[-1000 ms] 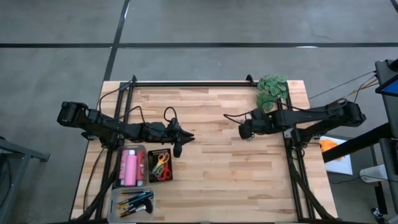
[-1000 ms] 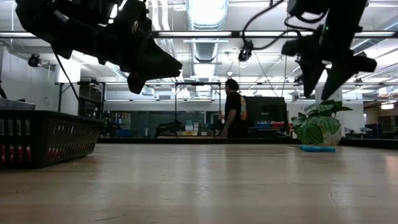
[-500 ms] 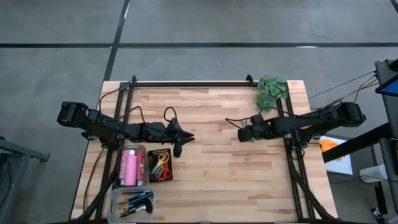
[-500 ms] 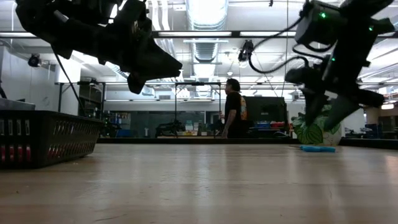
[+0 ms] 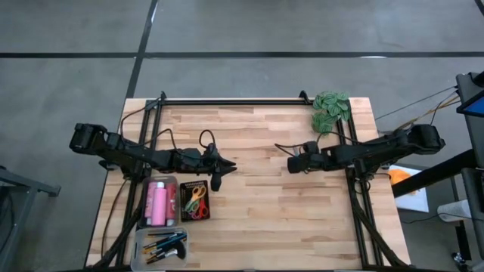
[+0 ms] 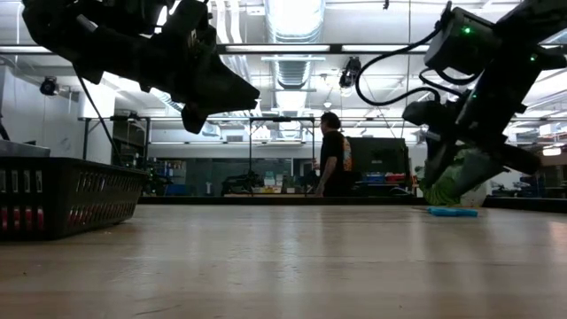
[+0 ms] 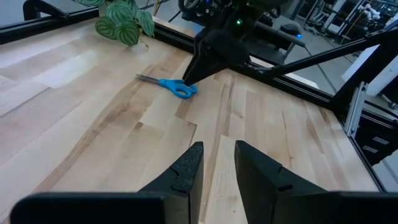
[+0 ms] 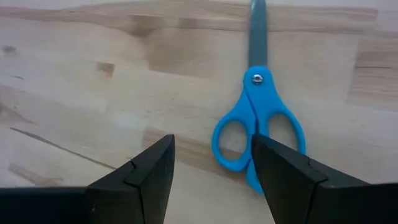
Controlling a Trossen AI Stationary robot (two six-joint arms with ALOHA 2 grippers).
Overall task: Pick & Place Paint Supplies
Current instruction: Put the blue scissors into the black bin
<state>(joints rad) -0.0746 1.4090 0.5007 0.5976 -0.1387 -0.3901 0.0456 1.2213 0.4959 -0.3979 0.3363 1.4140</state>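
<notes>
Lying flat, blue scissors (image 8: 259,127) blades away.

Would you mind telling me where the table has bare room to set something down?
The widest bare wood lies between the black basket and the table's right edge, nearer than both arms. Another strip runs along the far rail, left of the leafy plant. It is crowded at the near left corner, where the bottle tray, basket and brush tray sit.
</notes>
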